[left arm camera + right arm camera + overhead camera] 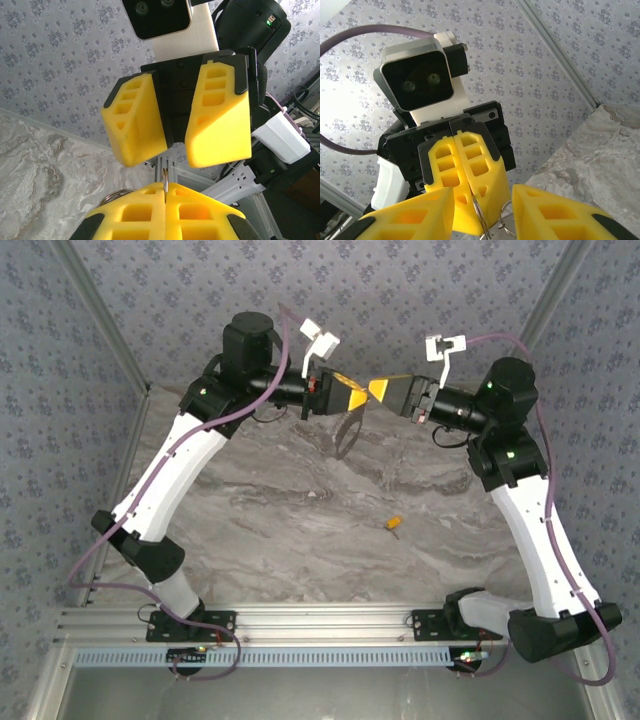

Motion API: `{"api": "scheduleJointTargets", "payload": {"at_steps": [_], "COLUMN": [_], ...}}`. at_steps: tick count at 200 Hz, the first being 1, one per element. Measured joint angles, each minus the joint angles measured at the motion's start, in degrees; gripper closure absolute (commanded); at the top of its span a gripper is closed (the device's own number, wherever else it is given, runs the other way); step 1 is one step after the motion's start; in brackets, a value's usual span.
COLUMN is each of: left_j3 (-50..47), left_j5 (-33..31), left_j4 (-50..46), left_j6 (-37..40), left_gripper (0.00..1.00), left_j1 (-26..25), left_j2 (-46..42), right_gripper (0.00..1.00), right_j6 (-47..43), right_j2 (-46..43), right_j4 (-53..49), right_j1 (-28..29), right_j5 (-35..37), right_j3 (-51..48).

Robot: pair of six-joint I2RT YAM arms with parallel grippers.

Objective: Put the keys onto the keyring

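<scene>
Grey marble surface (300, 530) below, patterned wallpaper (400, 280) behind, and the two arms meet nose to nose at the upper centre of the overhead view. Left gripper (357, 397) has its jaws together, clamped on the thin edge of the keyring (164, 187). The ring pokes up between the yellow pads (140, 216) at the bottom of the left wrist view, and the rest of it hangs off to the lower left. Right gripper (381, 390) faces it, jaws apart, nothing in them.

And the key (394, 524)? Lying on the surface, right of centre, well apart from both grippers. That's the worry: the right jaws are up at the ring with no key to thread. If they close now they pinch bare ring, and that could twist it out of the left's narrow pinch and drop it. The key is tiny too. A grab on flat marble could skid it away, or catch it so the head is covered.
</scene>
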Motion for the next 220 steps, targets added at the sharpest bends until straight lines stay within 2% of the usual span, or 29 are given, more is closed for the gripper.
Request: {"api": "scheduleJointTargets", "payload": {"at_steps": [81, 92, 116, 139, 170, 190, 220], "left_j3": [0.0, 0.0, 0.1, 0.5, 1.9, 2.1, 2.1], "left_j5": [0.0, 0.0, 0.0, 0.0, 0.2, 0.6, 0.7], "left_j4": [-0.4, -0.5, -0.9, -1.3, -2.0, -2.7, -3.1], "left_j6": [0.4, 0.4, 0.4, 0.4, 0.4, 0.4, 0.4], "left_gripper": [1.00, 1.00, 1.00, 1.00, 1.00, 1.00, 1.00], "left_j1": [0.0, 0.0, 0.0, 0.0, 0.0, 0.0, 0.0], "left_j2": [0.0, 0.0, 0.1, 0.3, 1.2, 1.4, 1.5], "right_gripper": [0.88, 0.89, 0.83, 0.83, 0.89, 1.00, 1.00], "right_j6": [-1.5, -1.6, -1.6, -1.6, -1.6, -1.6, -1.4], "right_j2": [0.2, 0.1, -0.2, -0.3, -0.4, -0.9, -1.5], "right_j4": [-0.8, -0.9, -0.9, -0.9, -0.8, -0.3, 1.0], "right_j1": [1.0, 0.8, 0.8, 0.6, 0.2, 0.0, 0.0], "right_j5": [-0.2, -0.2, -0.5, -0.9, -1.0, -1.3, -1.3], "right_j3": [0.0, -0.1, -0.4, -0.5, -0.8, -1.7, -3.0]}}
